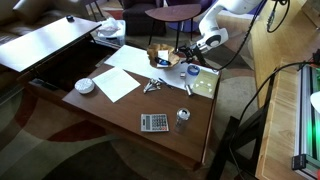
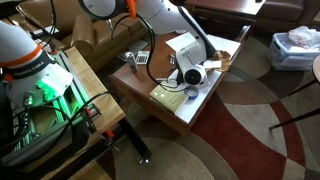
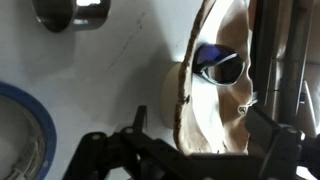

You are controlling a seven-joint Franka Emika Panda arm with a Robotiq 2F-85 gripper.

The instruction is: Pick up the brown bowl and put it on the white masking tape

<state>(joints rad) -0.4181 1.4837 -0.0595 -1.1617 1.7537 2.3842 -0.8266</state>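
In the wrist view the brown bowl point(image 3: 215, 110) stands steeply tilted between my gripper's point(image 3: 200, 140) two fingers. Its dark rim is on the left and its tan inside faces right. The white masking tape point(image 3: 170, 95) shows as a white edge under the bowl's left rim, and the rest of it is hidden. The fingers are spread wide. The right finger is at the bowl's right edge and a gap shows between the left finger and the rim. In both exterior views the gripper point(image 1: 186, 58) point(image 2: 192, 72) is low over the table's far end, and the bowl is visible beside it.
A blue tape ring point(image 3: 25, 130) lies at the left and a dark metal object point(image 3: 70, 12) at the top. On the wooden table point(image 1: 110, 110) are a grey calculator point(image 1: 154, 122), a silver can point(image 1: 182, 117), a white ribbed dish point(image 1: 85, 86), white papers point(image 1: 118, 82) and a bluish-white round object point(image 1: 192, 70).
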